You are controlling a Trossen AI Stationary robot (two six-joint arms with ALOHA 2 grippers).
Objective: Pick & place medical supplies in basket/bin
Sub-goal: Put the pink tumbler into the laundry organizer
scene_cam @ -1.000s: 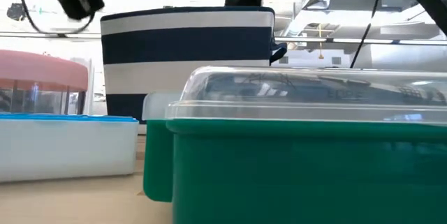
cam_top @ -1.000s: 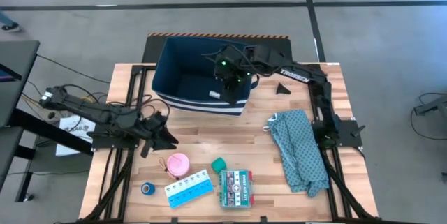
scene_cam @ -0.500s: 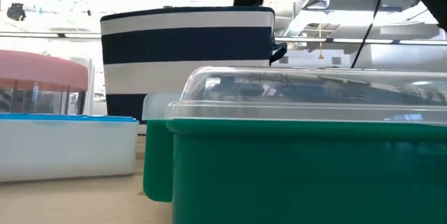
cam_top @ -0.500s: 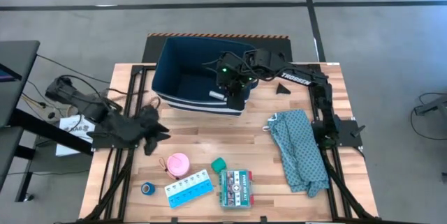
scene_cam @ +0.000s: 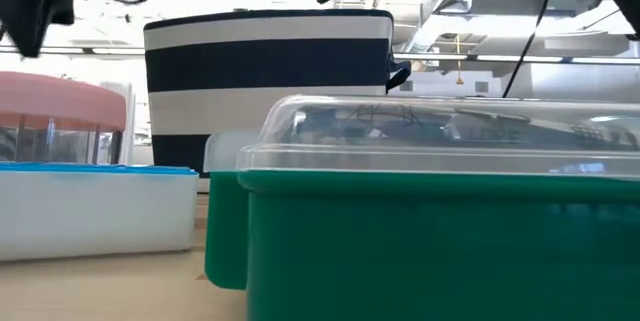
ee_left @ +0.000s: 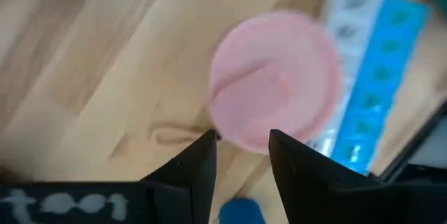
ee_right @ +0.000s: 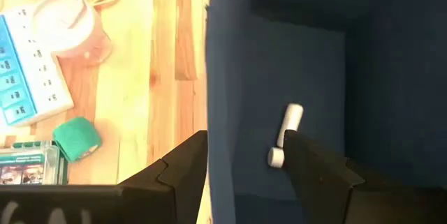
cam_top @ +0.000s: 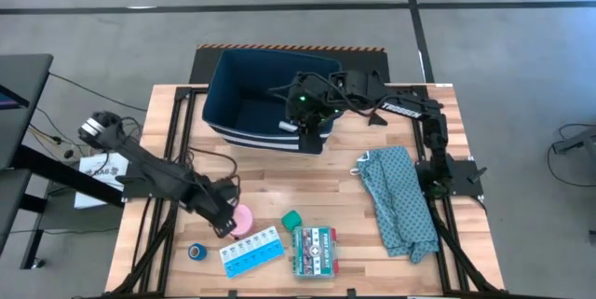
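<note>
**Left gripper over pink roll, right gripper over bin**

A wooden table is seen filling the centre of the high view. The dark navy bin is placed at the upper centre of the table, its white stripes showing along the near wall; in the low view it is seen as a striped block in the upper middle. A white tube-like item is seen lying on the bin floor in the right wrist view. A patterned teal cloth is laid at the right of the table.

The right gripper is held over the bin's near right corner in the high view, fingers apart, nothing between them. The left arm is stretched in from the left edge, and the left gripper is set at the lower left of the table, right at the pink roll. In the left wrist view the fingers are seen apart, just at the edge of the pink roll, not clamped on it.

The remaining supplies are grouped along the lower edge of the high view: the green-red flat box at lower centre, the light-blue pill organizer just left of it and below the pink roll, a small teal roll above the box, and the blue tape roll at the far lower left. In the low view the green box with its clear lid is seen filling the foreground.
</note>
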